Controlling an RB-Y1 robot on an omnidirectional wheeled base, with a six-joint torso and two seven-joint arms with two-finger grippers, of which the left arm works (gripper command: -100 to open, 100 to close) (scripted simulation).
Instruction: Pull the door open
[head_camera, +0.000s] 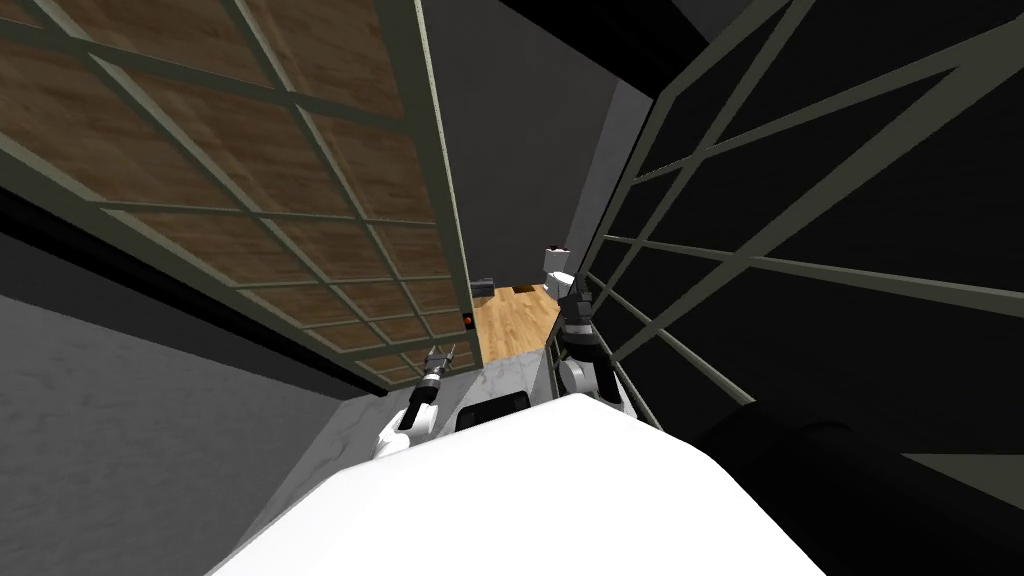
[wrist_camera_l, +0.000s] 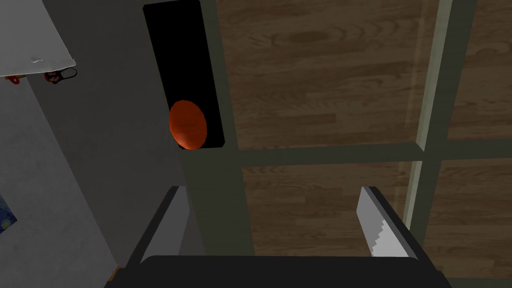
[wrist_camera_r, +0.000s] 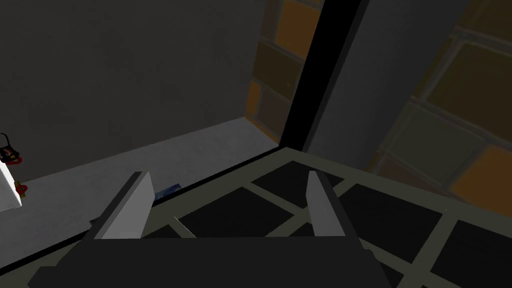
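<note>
step: approach. left gripper (wrist_camera_l: 271, 197) spread, empty, by the edge of the gridded door (wrist_camera_l: 325, 100); orange knob (wrist_camera_l: 187, 124) sits just far-right of it, untouched. next move probably: centre on the knob, close, pull back. right gripper (wrist_camera_r: 228, 176) spread, idle.

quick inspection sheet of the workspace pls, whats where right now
surface: pale grey floor.
job's things: grid-framed door; orange knob on a black plate at its edge.
clutter: small red-and-black item on top of a white fixture, too small to name.
grippers: left tool open, the door's edge rail between its fingers, short of the knob; right tool open, holding nothing, over a second grid door.
cables: nothing seen.
surroundings: dark grey walls; black area behind the second grid door.
</note>
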